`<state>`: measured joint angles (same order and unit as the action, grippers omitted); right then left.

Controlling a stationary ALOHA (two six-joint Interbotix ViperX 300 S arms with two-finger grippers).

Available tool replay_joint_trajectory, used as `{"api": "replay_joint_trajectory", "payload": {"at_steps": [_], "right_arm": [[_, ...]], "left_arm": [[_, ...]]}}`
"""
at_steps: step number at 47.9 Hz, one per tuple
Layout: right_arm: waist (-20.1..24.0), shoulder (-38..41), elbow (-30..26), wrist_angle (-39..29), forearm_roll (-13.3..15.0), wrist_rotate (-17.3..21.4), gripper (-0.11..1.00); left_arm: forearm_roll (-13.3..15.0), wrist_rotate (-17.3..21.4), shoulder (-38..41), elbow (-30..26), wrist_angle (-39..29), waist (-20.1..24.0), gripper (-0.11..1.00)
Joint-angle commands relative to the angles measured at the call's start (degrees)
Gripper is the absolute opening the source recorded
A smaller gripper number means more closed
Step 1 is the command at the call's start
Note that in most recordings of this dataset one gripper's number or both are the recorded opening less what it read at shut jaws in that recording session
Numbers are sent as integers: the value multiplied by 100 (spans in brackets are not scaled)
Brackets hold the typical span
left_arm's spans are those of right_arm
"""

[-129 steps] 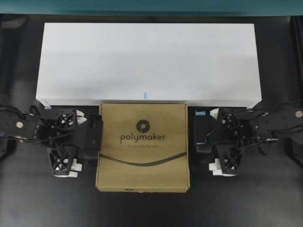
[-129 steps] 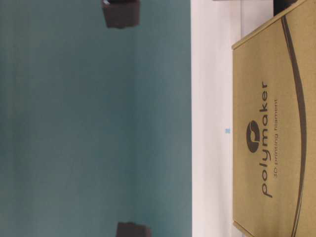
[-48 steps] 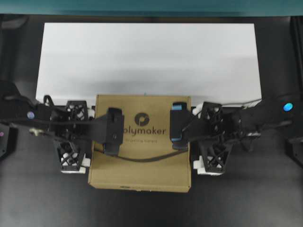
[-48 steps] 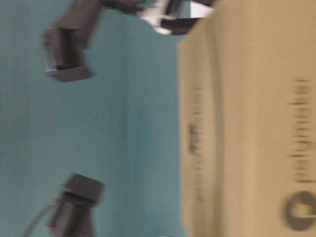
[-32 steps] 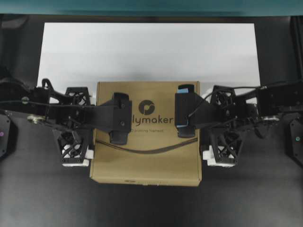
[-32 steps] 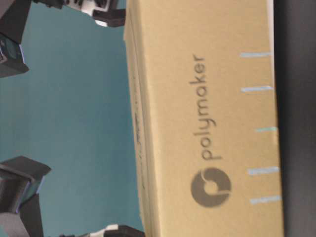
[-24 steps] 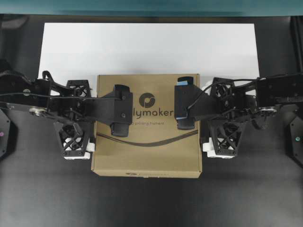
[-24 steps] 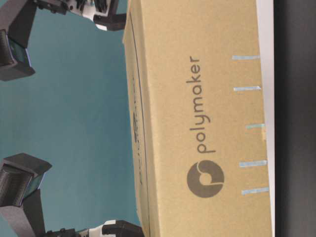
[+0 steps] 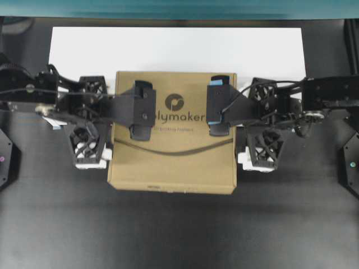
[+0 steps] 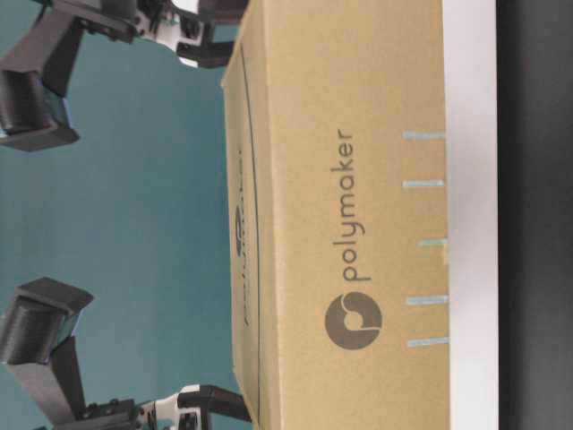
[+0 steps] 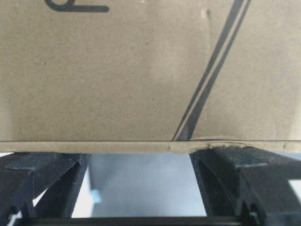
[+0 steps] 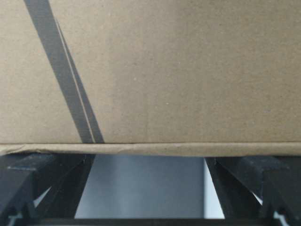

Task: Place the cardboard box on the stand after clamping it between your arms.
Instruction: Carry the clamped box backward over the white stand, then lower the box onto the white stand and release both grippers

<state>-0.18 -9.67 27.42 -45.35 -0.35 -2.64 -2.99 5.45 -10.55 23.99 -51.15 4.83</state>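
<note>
- Squeezing the cardboard box (image 9: 173, 134) between them, the left tool (image 9: 141, 110) and right tool (image 9: 217, 106) each stand spread wide, one finger lying over the printed top and the frame pressed to a side wall.
- Nothing sits between either tool's own fingers; the hold looks to be side pressure alone.
- Seen from overhead, the box's far edge overlaps the near part of the stand (image 9: 84, 50); the rest hangs over the dark bench (image 9: 179, 235).
- Whether the box is clear of the stand's top or already resting on it cannot be told from these views.
- Judged risk: the grip is friction only, so if one arm eases outward or they travel unevenly, the box could slip down or twist.
- The left wrist view shows the box's lower edge slightly crumpled above that tool's frame; harder pressing may dent the wall.
- Letting go with so much overhang could tip the box off the front edge.
</note>
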Motion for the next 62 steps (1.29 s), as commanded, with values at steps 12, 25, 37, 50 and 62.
{"api": "replay_joint_trajectory", "payload": {"at_steps": [12,25,37,50,62], "right_arm": [[-413,193,-132,976,-26,-932,83],[-668,316,-132,1406,-26,-1459,83],[-896,492,-123,1538,-26,-1705,83],[-1081,633,-105,1767,-26,-1828,83],[-1239,650,-123,1767,-26,-1846,83]], "left_arm": [[-9,431,35,-615,466,316,77],[-9,563,211,-633,519,668,77],[-9,817,255,-677,510,888,77],[-9,1134,299,-589,536,1204,77],[-9,1151,439,-615,624,1371,77]]}}
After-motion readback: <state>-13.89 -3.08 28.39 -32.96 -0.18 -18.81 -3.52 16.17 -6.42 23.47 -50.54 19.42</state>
